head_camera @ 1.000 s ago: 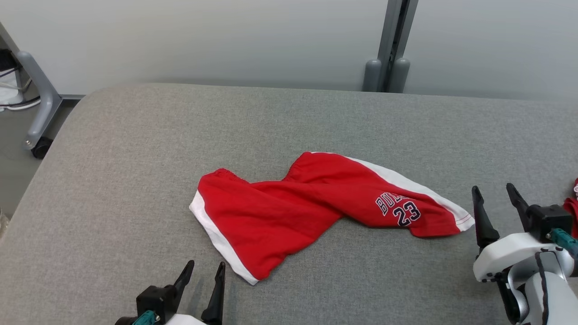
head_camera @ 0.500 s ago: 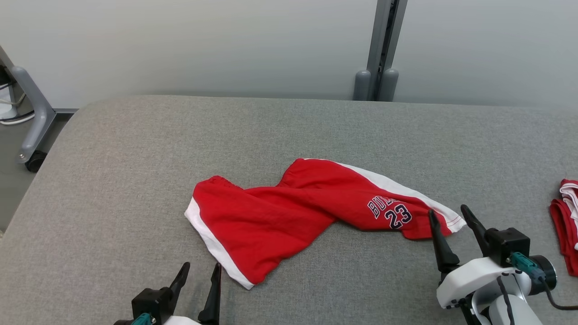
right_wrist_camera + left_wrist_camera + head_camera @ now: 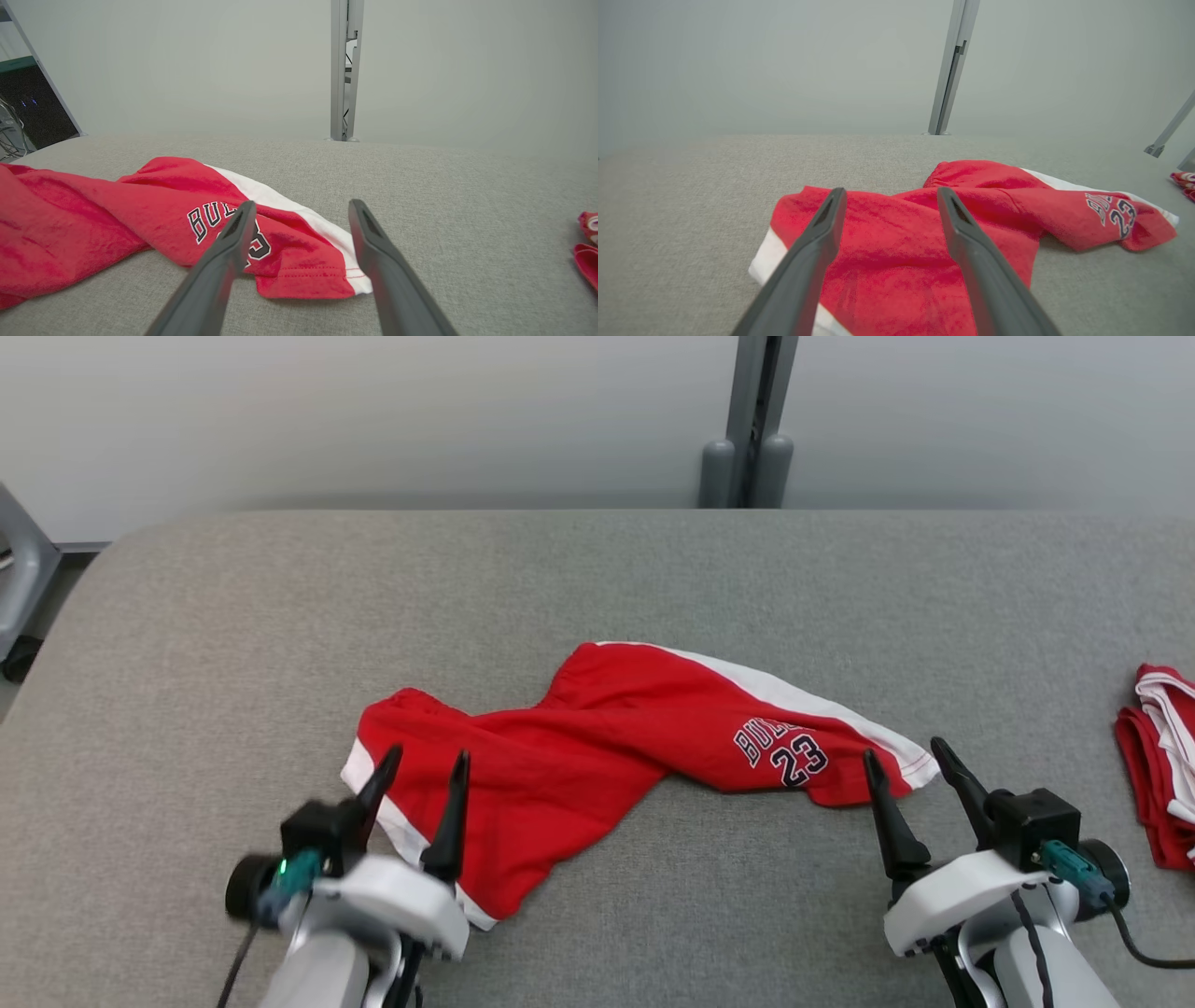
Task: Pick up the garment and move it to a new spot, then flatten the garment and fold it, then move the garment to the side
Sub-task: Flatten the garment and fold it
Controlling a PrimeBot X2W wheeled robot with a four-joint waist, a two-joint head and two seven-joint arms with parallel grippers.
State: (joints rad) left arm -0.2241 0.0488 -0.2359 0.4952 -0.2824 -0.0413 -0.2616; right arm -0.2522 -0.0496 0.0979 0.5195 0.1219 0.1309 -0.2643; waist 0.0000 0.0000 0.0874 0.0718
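In the head view, the red basketball shorts (image 3: 597, 747) lie twisted and rumpled near the middle of the grey fabric-covered table (image 3: 653, 579). A white stripe (image 3: 803, 700) runs along their far right edge, and a "23" print (image 3: 789, 758) sits on the right leg. The left gripper (image 3: 426, 756) is over the near-left hem with its two dark fingers spread apart and nothing between them. The right gripper (image 3: 904, 750) stands just beside the right hem corner, also spread wide and empty. A second red-and-white garment (image 3: 1153, 756) lies at the table's right edge, well apart from the shorts. A grey post (image 3: 752, 420) rises behind the table.

In the left wrist view, the left gripper's fingers are splayed over the red cloth, with the white-edged hem under the left finger. Whether the tips touch the fabric I cannot tell.

In the right wrist view, the right gripper's parted fingers frame the hem corner. One finger crosses the print, and the other lies beside the white stripe's end.
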